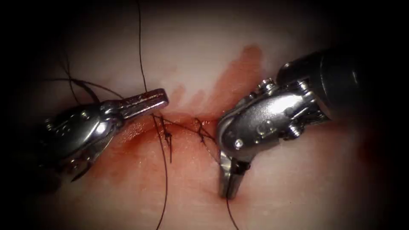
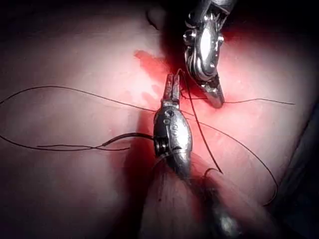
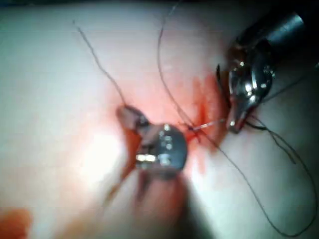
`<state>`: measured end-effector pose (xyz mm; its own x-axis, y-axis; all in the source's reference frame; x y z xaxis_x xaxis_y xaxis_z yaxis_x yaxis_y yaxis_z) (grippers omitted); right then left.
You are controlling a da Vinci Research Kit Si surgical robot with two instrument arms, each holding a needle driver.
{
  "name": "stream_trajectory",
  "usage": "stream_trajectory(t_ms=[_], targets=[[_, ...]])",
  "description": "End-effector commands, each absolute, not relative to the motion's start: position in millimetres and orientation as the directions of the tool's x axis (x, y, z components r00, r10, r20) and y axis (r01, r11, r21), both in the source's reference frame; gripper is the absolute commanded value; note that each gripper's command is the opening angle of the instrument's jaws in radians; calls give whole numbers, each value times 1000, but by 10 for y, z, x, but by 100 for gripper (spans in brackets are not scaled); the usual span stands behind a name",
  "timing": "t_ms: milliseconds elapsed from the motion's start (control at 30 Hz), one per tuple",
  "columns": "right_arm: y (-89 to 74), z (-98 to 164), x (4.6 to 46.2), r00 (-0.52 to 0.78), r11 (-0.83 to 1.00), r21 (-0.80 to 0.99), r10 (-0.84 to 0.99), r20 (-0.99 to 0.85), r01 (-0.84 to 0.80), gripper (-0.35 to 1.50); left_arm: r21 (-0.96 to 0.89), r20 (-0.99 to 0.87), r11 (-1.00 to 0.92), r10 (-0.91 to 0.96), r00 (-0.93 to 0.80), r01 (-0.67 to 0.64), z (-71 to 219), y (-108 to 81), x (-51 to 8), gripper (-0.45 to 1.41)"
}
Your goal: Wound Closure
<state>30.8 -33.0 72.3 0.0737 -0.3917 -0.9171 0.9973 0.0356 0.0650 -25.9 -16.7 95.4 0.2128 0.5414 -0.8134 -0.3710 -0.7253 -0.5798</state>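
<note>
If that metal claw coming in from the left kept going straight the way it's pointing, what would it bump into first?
Probably the right tool; the thread crosses behind the left jaws, short of the tip, and the knotted stitches over the cut lie below that line. Depth is unclear, so it might pass above the right tool.

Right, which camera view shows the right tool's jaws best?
Endoscope view: the right tool points down onto the tissue, jaws shut on the thread trailing below. The left wrist view shows them narrower, thread running off either side; the right wrist view sees them from behind, along the shaft.
</note>
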Motion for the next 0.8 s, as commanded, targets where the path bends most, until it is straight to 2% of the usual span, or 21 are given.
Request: stream_trajectory(t_ms=[33, 267, 367, 567, 800], targets=[[-330, 731, 313, 88, 51, 74, -371, -924, 996, -35, -581, -813, -725, 542, 213, -369, 960, -172, -264, -45], [-323, 731, 311, 207, 192, 159, -264, -942, 968, -35, -577, -815, -727, 539, 212, -372, 962, -177, -266, -45], [-294, 725, 302, 323, 392, 267, -85, -943, 881, -35, -577, -816, -725, 537, 216, -376, 964, -188, -265, -45], [-260, 723, 291, 365, 565, 341, 75, -928, 752, -35, -585, -809, -722, 553, 201, -369, 962, -207, -261, -45], [-224, 730, 283, 359, 649, 415, 227, -905, 637, -35, -583, -808, -725, 565, 167, -367, 951, -232, -250, -45]])
